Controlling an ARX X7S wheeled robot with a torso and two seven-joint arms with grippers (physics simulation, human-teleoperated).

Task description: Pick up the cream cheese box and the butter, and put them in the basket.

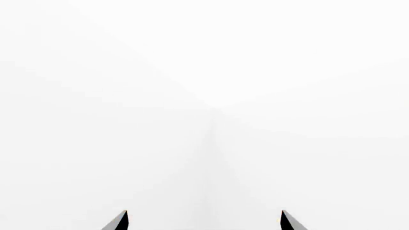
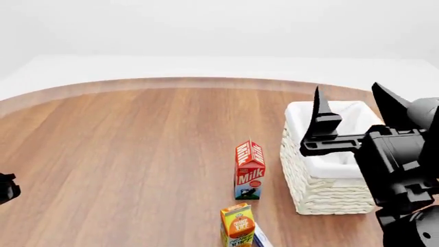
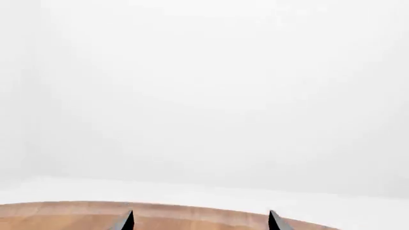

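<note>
The white wicker basket (image 2: pixel 322 191) with a cloth liner stands on the wooden table at the right. My right gripper (image 2: pixel 353 105) is raised over the basket, fingers pointing up and apart, and empty. In the right wrist view its fingertips (image 3: pixel 200 221) stand wide apart and show only the table's far edge and a white wall. My left gripper (image 1: pixel 204 221) is open and empty and faces a blank white wall. A white-and-blue sliver (image 2: pixel 261 238) beside the juice carton may be the cream cheese box, mostly cut off. The butter is out of view.
A red milk carton (image 2: pixel 249 170) stands just left of the basket. An orange juice carton (image 2: pixel 238 225) stands nearer, at the view's bottom edge. A dark part of my left arm (image 2: pixel 5 188) shows at the far left. The round table (image 2: pixel 123 144) stretches left.
</note>
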